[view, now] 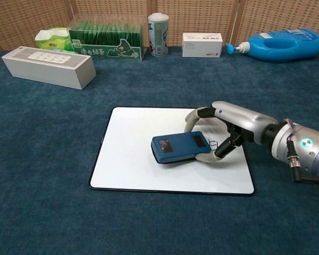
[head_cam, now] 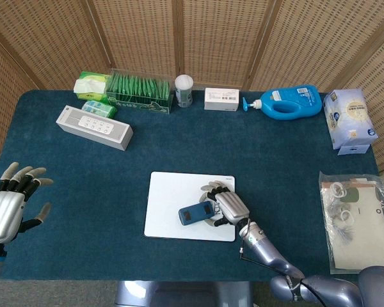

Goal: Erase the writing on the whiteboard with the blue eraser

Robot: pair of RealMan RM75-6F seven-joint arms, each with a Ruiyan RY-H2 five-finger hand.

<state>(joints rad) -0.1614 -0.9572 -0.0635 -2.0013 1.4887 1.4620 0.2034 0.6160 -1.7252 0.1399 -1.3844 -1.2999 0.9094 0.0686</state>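
Eraser point(view: 181, 148) is a flat blue rectangular block w/ rounded corners, two small dark rectangular patches on its top face, one near each end; lower edge looks darker. It lies low on the whiteboard point(view: 133, 159), long axis running left-right, slightly tilted in chest view, over the board's mid-right area. Right hand point(view: 223, 125) grips it at its right end: fingers point(view: 198, 113) curl over the far side, thumb point(view: 227, 147) on the near side, pinching the block between them. Board is white w/ thin dark rim, rounded corners, lying flat on the blue table point(head_cam: 83, 179) near the front-centre. A small bit of dark writing point(view: 215, 143) shows just right of the eraser, by the thumb; too small to read. Rest of board surface looks plain white; faint shadow under the eraser, so can't tell if it fully touches the board. In head view the eraser point(head_cam: 196, 213) sits on the board's point(head_cam: 173, 198) right half w/ right hand point(head_cam: 228, 207) just beside it. Left hand point(head_cam: 9, 208) is at the table's far left edge, well apart from the board, holding nothing, fingers spread. Along the back: power strip box, green packets point(head_cam: 139, 91), tissue pack point(head_cam: 92, 84), can point(head_cam: 184, 90), small box point(head_cam: 222, 99), blue bottle point(head_cam: 289, 102). At right: tissue box point(head_cam: 349, 119), plastic bag point(head_cam: 356, 220).
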